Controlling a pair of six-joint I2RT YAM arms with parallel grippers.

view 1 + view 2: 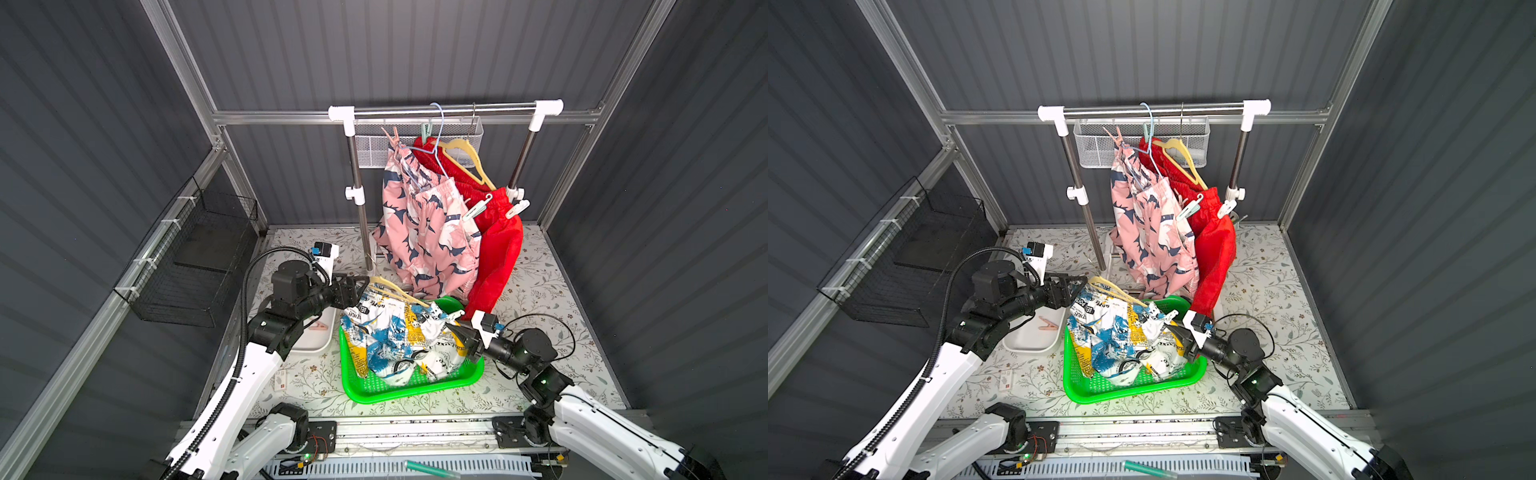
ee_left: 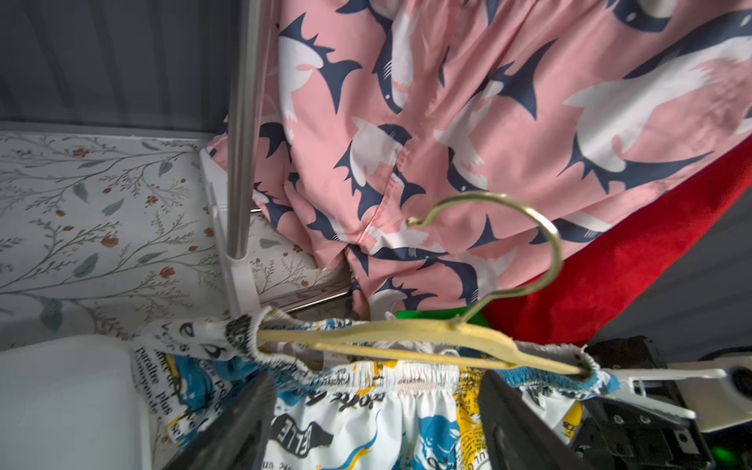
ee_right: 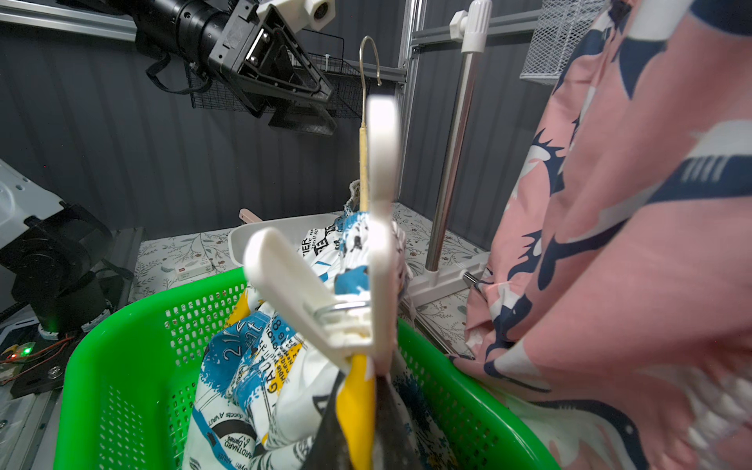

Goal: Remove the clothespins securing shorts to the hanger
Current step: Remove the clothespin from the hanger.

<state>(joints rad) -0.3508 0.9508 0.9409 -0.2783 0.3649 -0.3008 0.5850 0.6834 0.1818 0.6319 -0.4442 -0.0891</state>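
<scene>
Here, the left arm reaches in from the front-left, elbow raised, forearm roughly level above the white tray, wrist turned toward the middle of the table. The left gripper sits at one end of the waistband of the white printed shorts. Its jaws are spread wide, and in the left wrist view its 2 fingers stand either side of the elastic without squeezing it.

The right arm comes from the front-right, folded at the elbow, forearm low over the rim of the green basket. The right gripper is pressed together on yellow fabric of those shorts, just below a white clothespin. That clothespin clamps the waistband to the end of the yellow hanger.

The printed shorts lie bunched in the basket with the hanger on top. The pink shorts and red shorts hang from the rail, touching each other. A mint clothespin and a second white clothespin are clipped near their waistbands. 1 pink clothespin lies in the tray.
</scene>
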